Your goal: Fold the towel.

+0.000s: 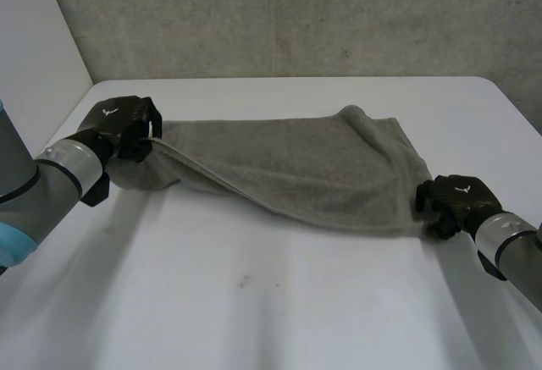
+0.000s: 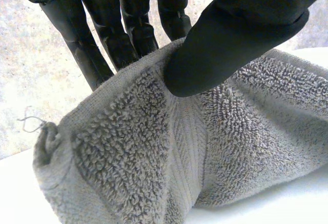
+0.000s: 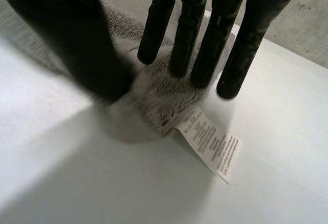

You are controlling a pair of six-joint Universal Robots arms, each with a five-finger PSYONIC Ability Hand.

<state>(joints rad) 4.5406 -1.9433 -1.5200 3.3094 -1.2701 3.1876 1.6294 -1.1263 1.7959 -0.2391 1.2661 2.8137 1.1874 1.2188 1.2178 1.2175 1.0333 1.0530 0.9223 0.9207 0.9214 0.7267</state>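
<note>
As the grey terry towel [image 1: 296,167] lies lengthwise left to right across the white counter [image 1: 254,302], we list: left hand [image 1: 118,120], frame left, fingers and thumb pinching its raised corner; right hand [image 1: 457,196], lower right, fingers pinching the labelled corner.

A robotics test lab, by the look of it: a plain white counter [image 1: 279,302] stands against a rough grey concrete wall [image 1: 279,14], with a grey machine arm at the left [image 1: 59,171] and another at the right [image 1: 508,239].
</note>
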